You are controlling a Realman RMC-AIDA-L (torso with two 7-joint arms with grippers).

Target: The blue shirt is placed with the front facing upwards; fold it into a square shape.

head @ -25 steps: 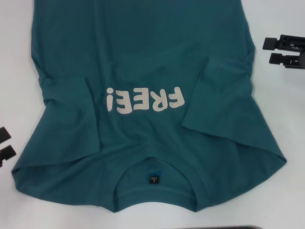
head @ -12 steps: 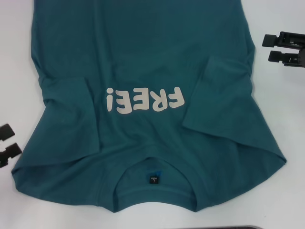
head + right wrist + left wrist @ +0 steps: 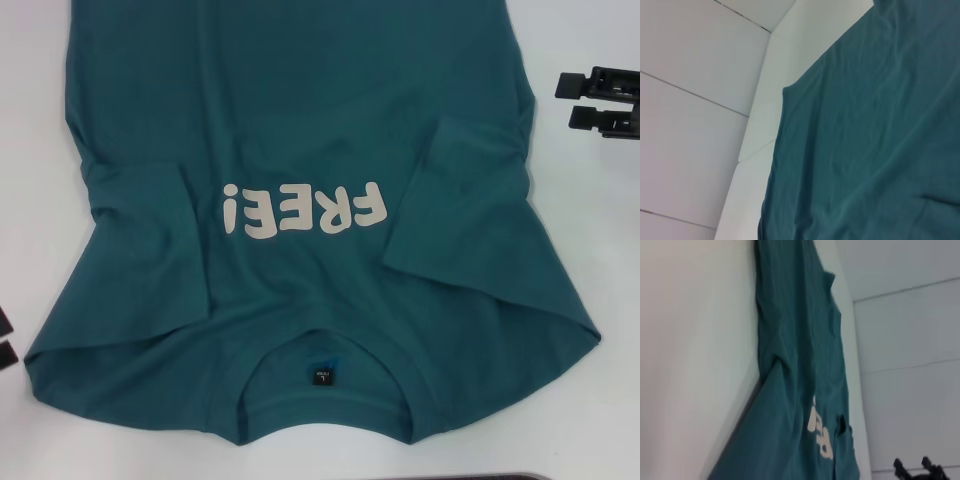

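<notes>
The shirt (image 3: 300, 200) lies flat, print up, both sleeves already tucked in, between the left gripper (image 3: 4, 338) and the right gripper (image 3: 600, 100) (fingers spread; the left's I cannot tell). Soft, limp cotton: pinch hem or shoulder edges. White table (image 3: 600, 420) offers room beside each gripper.

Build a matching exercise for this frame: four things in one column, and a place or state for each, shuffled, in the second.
Things:
1. blue shirt
2. FREE! lettering
3. left gripper
4. right gripper

Places or states:
A. open, off the shirt's right side, over the white table
B. cream, upside down in the head view
C. spread front up, both sleeves folded inward
D. barely in view beside the left shoulder

Pairs: 1-C, 2-B, 3-D, 4-A
</notes>
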